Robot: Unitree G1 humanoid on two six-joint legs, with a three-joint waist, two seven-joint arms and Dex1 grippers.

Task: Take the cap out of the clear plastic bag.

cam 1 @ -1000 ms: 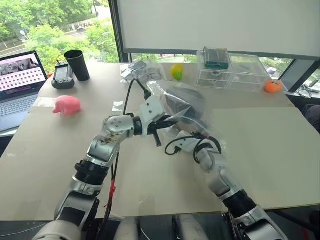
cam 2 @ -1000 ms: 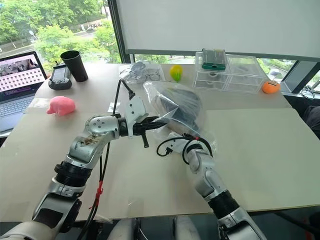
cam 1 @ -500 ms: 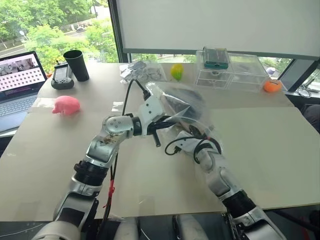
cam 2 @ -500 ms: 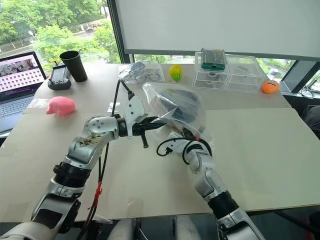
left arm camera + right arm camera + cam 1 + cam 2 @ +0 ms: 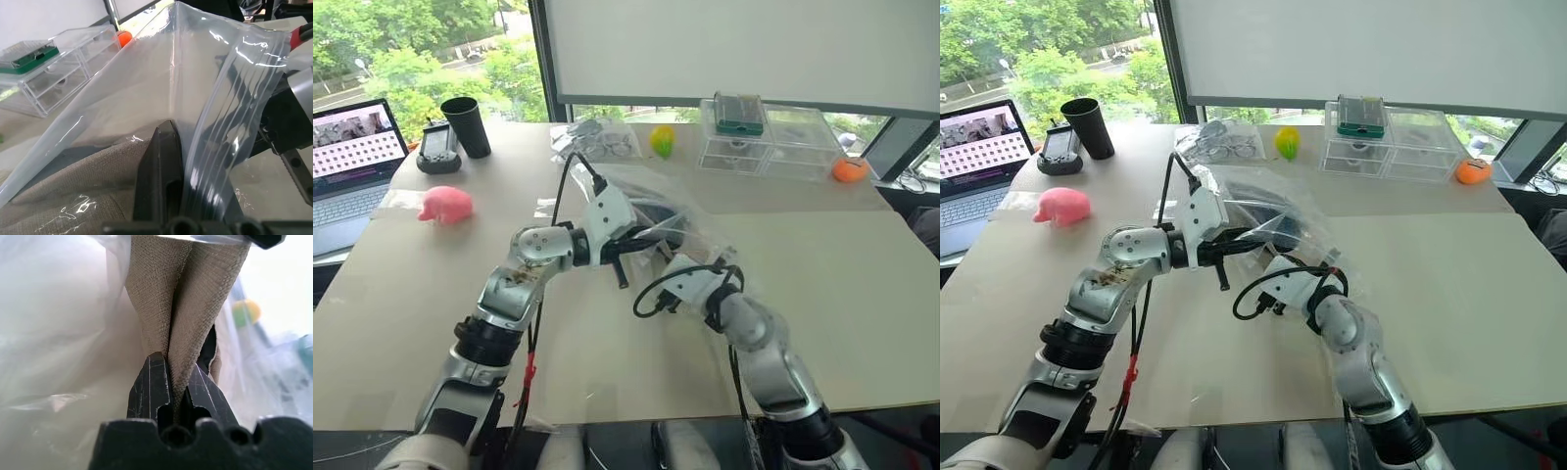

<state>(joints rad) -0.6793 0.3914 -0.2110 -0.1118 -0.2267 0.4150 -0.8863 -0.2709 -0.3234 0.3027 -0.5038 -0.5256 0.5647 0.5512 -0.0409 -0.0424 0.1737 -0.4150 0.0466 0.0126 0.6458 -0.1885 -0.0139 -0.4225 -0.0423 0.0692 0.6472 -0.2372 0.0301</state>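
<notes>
Cap (image 5: 178,308) fabric pinched in right end effector (image 5: 171,382); left end effector (image 5: 168,161) clamps bag (image 5: 234,122) rim. Risk: thin fold slips out, cap stays inside.

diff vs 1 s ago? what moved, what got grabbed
The right tool has closed on a fold of the cap's beige fabric and pulled back toward the robot, away from the clear plastic bag, which now sags lower and flatter. The left tool stays shut on the bag's edge in the same place. The pink pig toy, black cup and clear boxes are unchanged.
</notes>
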